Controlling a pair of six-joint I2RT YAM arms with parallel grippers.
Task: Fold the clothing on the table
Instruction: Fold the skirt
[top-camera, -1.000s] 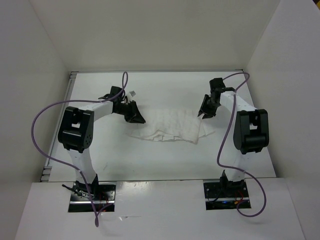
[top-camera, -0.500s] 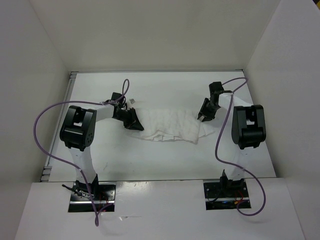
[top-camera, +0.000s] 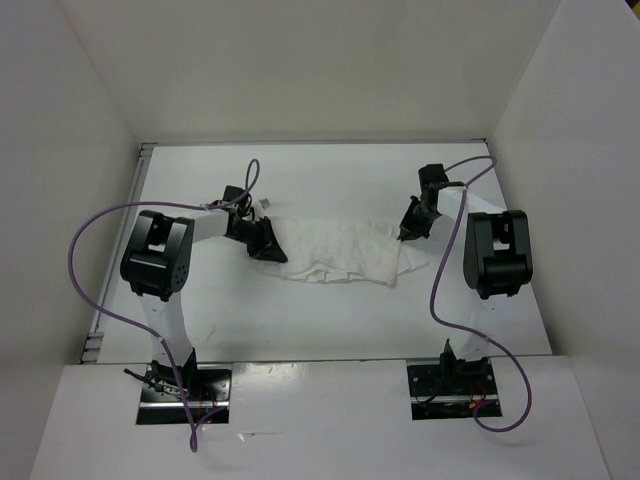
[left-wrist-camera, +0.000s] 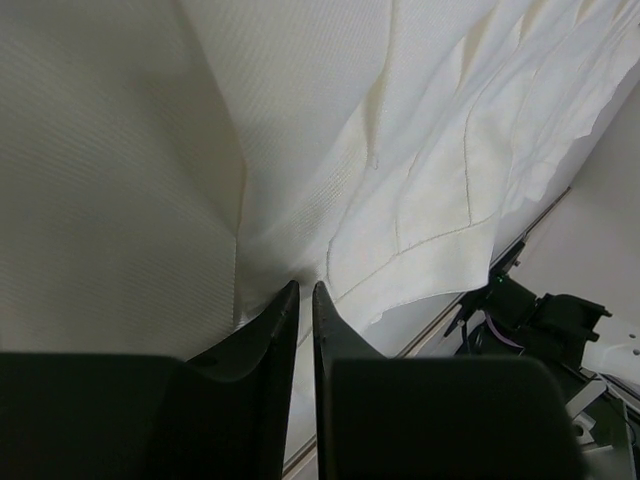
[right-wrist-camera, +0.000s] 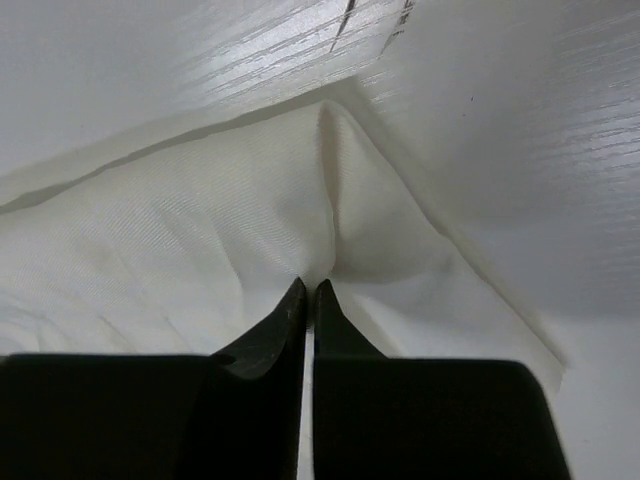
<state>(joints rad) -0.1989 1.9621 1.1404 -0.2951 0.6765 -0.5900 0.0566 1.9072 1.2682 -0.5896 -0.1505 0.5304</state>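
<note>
While left arm and right arm reach forward | left claw pinches clothing | right claw likewise

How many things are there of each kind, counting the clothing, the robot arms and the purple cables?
White clothing: 1
Robot arms: 2, the left arm and the right arm
Purple cables: 2, the left cable and the right cable
Total: 5
</note>
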